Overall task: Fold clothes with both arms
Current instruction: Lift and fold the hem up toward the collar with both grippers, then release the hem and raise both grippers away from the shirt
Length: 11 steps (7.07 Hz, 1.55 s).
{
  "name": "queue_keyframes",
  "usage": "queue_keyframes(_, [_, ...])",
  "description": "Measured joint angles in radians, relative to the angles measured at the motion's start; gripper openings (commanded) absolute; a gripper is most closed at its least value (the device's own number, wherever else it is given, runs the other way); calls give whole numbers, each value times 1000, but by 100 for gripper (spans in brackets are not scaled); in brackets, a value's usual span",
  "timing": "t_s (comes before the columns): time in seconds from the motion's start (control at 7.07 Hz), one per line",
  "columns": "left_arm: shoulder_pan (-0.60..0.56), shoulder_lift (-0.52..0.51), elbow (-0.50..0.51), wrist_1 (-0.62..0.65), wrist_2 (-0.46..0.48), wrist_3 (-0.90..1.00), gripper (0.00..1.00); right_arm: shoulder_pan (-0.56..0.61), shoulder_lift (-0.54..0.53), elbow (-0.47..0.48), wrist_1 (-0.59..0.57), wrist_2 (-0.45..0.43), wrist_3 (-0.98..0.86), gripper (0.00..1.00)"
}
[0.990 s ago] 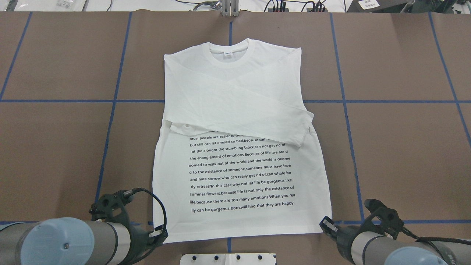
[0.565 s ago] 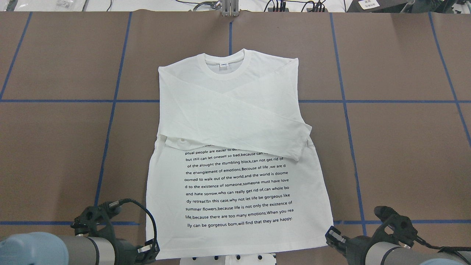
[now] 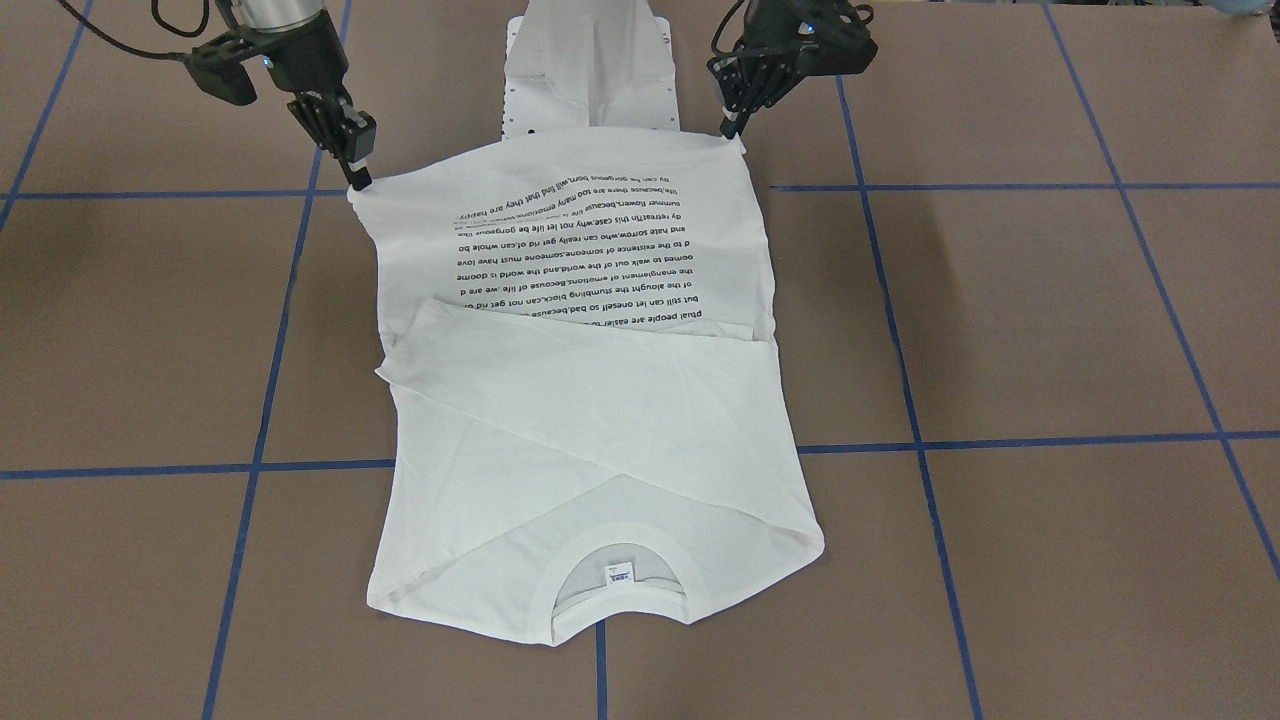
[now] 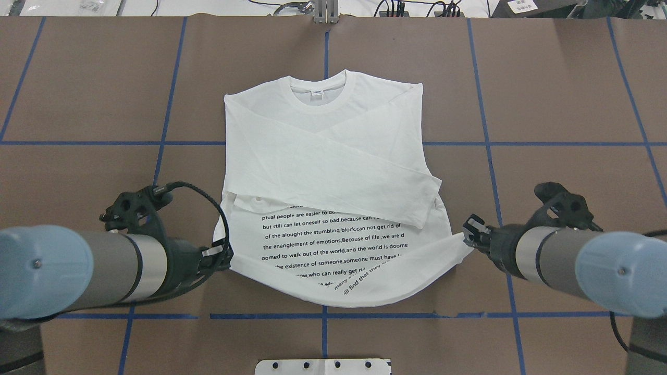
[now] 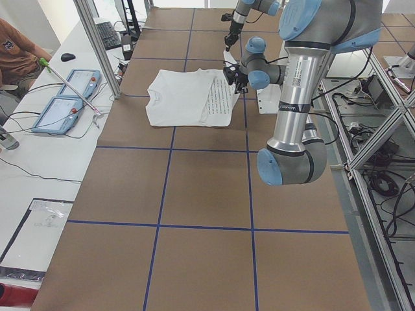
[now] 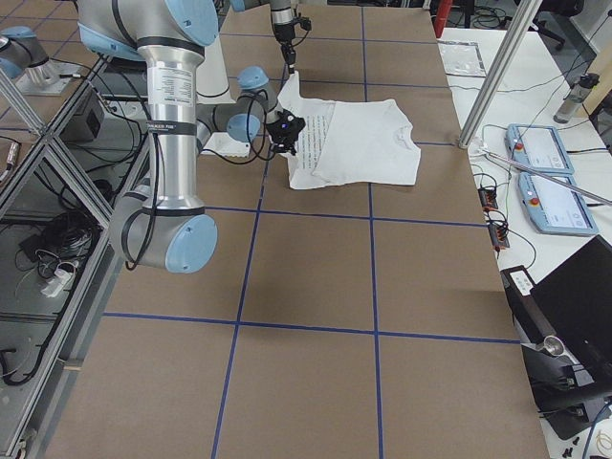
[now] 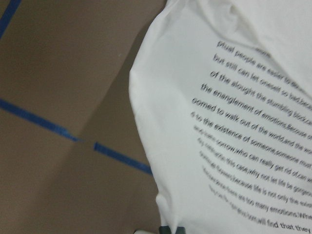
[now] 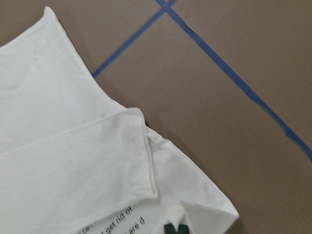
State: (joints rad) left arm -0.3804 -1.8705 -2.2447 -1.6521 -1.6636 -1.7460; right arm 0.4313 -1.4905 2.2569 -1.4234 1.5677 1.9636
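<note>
The white long-sleeved T-shirt [image 4: 328, 156] lies print side up on the brown table, collar [image 4: 318, 89] at the far side and both sleeves crossed over the chest. My left gripper [image 4: 225, 256] is shut on the hem's left corner. The right gripper [image 4: 468, 235] is shut on the hem's right corner. Both corners are lifted off the table, and the hem sags between them, so the lowest text lines [image 4: 359, 276] curl. In the front-facing view the left gripper [image 3: 736, 126] and the right gripper [image 3: 358, 176] pinch the raised hem of the shirt [image 3: 590, 420].
The white pedestal plate [image 4: 323, 366] sits at the near table edge, just behind the lifted hem. Blue tape lines [image 4: 161, 143] grid the table. Control pads [image 5: 68, 97] and a seated person [image 5: 16, 55] are beyond the far side. An aluminium post [image 5: 100, 48] stands there.
The shirt first slid toward the robot. Both grippers have since risen and moved forward toward the collar with the hem corners, and the lower printed part now lifts and bows.
</note>
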Motion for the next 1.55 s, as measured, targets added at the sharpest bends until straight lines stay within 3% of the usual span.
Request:
queue_keyframes(0.28, [-186,-116,214,-55,-4,150,0,221,231,-261,-70,113,-243,0])
queue_keyframes(0.57, [-304,-153,411,-211,-6,235,0,329,371,-490,-78,132,-412,0])
queue_keyframes(0.85, [-350,-209,609,-372,-6,252,0,363,511,-715,-37,134,-452,0])
queue_keyframes(1.27, [-361,-269,816,-563,0,254,0,366,606,-896,62,134,-455,0])
queue_keyframes(1.41, [-367,-275,868,-620,2,255,9,365,620,-929,69,134,-457,20])
queue_keyframes(1.55, [-373,-278,902,-664,4,255,18,364,625,-952,81,133,-459,50])
